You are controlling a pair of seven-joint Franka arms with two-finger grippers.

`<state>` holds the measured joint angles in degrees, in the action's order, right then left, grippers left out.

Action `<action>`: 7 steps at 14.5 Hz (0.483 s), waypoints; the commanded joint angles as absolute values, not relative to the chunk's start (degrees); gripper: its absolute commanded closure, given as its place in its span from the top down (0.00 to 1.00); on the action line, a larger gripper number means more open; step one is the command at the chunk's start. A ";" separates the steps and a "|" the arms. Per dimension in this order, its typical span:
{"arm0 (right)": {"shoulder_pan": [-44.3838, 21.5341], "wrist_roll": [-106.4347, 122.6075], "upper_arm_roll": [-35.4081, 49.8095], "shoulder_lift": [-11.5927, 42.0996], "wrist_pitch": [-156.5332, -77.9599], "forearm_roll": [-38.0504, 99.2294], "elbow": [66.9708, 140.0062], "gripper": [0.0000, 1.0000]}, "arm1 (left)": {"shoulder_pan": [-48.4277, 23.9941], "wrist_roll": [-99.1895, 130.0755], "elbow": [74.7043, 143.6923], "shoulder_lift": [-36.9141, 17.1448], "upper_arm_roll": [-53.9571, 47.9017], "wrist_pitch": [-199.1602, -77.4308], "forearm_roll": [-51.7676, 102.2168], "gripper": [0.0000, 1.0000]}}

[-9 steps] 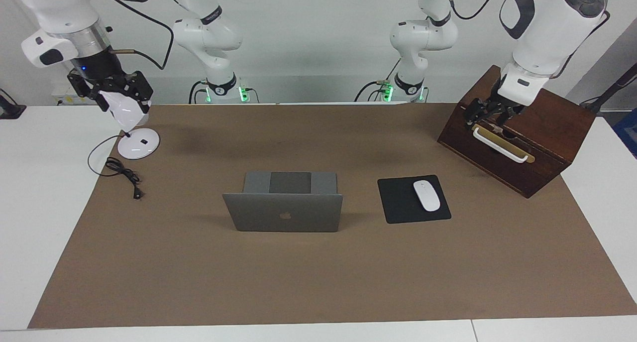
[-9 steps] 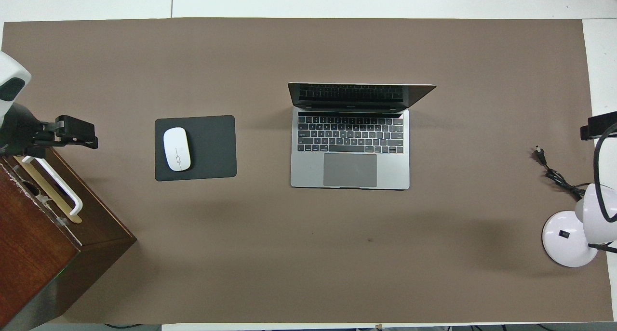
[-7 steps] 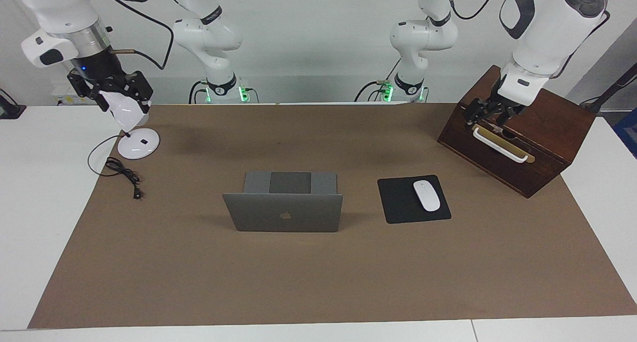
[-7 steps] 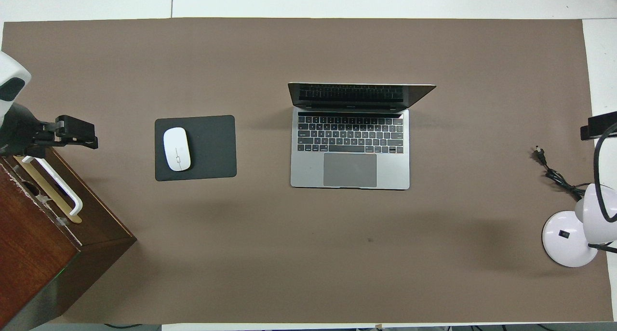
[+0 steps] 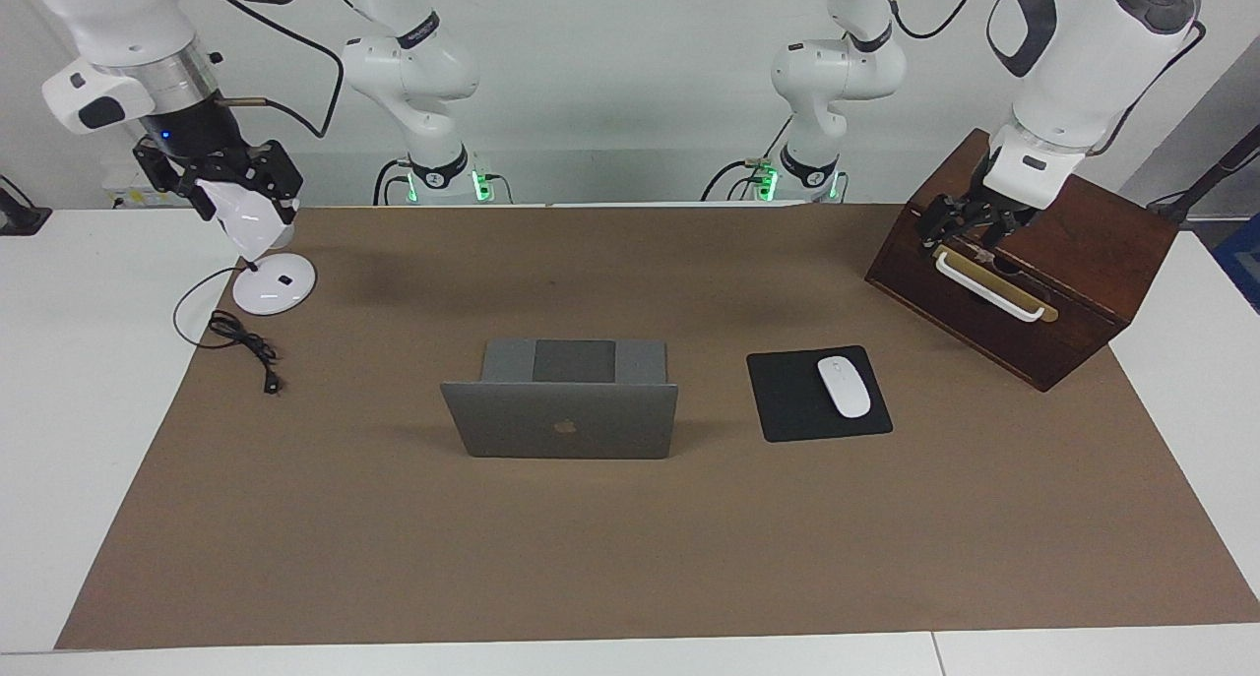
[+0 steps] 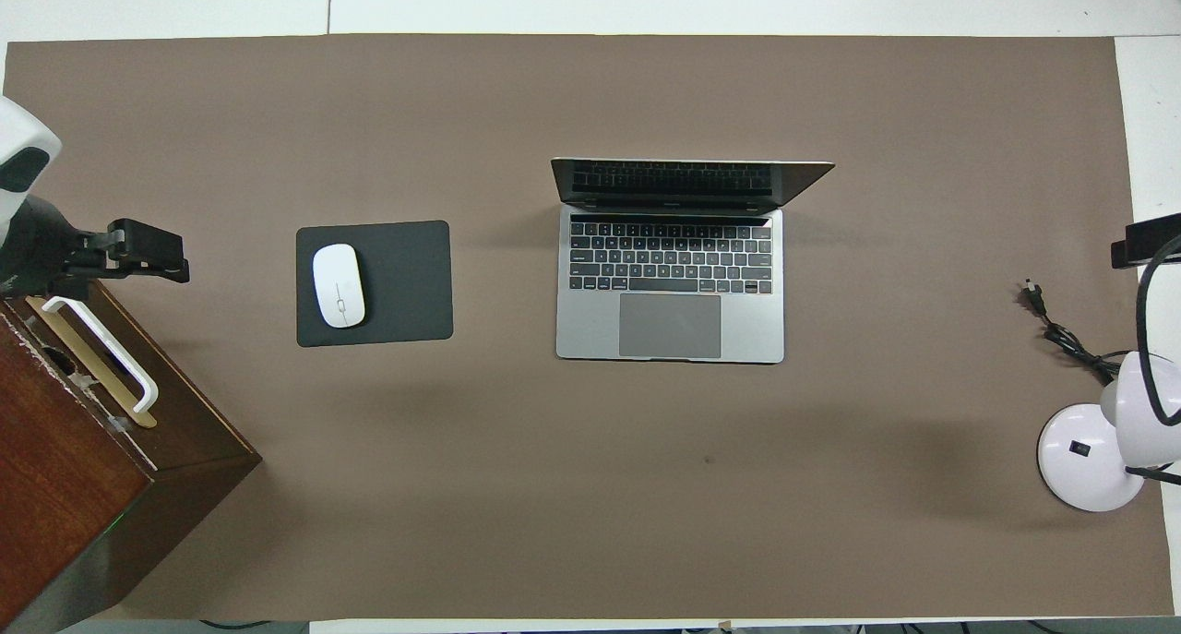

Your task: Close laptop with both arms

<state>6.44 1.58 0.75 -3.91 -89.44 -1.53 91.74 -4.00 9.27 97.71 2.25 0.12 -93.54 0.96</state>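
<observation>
I see the laptop (image 5: 561, 410) open mid-bench, both tools idle at the bench's ends, left tool (image 5: 970, 225) over the wooden box (image 5: 1043, 273), right tool (image 5: 221, 179) over the lamp (image 5: 266, 263), both grippers open, so I'd press the lid's top edge evenly.

Loads of bare brown table mat (image 5: 630, 558) was left all round the open silver-grey laptop (image 5: 561, 420). Toward the left arm's end, the way was partly blocked by a black mouse pad (image 5: 787, 400) carrying a white mouse (image 5: 844, 387), with a dark wooden box (image 5: 1024, 273) nearer the robots. The right arm's end was cluttered by a white desk lamp (image 5: 266, 263) and its black cable (image 5: 246, 346).
</observation>
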 commanded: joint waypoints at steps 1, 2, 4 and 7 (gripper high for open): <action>7.29 2.46 1.23 -4.57 -89.12 -1.76 92.02 1.00 | -3.95 9.40 99.57 4.30 -0.18 -95.79 0.00 1.00; 7.29 2.46 1.14 -4.57 -89.12 -1.67 92.11 1.00 | -4.13 9.40 100.45 5.09 -0.26 -96.41 0.00 1.00; 7.29 2.46 1.14 -4.57 -89.30 -1.67 92.02 1.00 | -4.22 9.40 102.03 5.45 -0.35 -97.99 0.00 1.00; 7.29 2.37 1.23 -4.48 -90.87 -1.67 92.02 1.00 | -5.44 9.58 105.63 6.94 -0.35 -102.03 0.09 1.00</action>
<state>6.44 1.58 0.72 -3.91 -89.65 -1.53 91.74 -4.20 9.27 100.79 3.91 -0.32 -98.40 0.96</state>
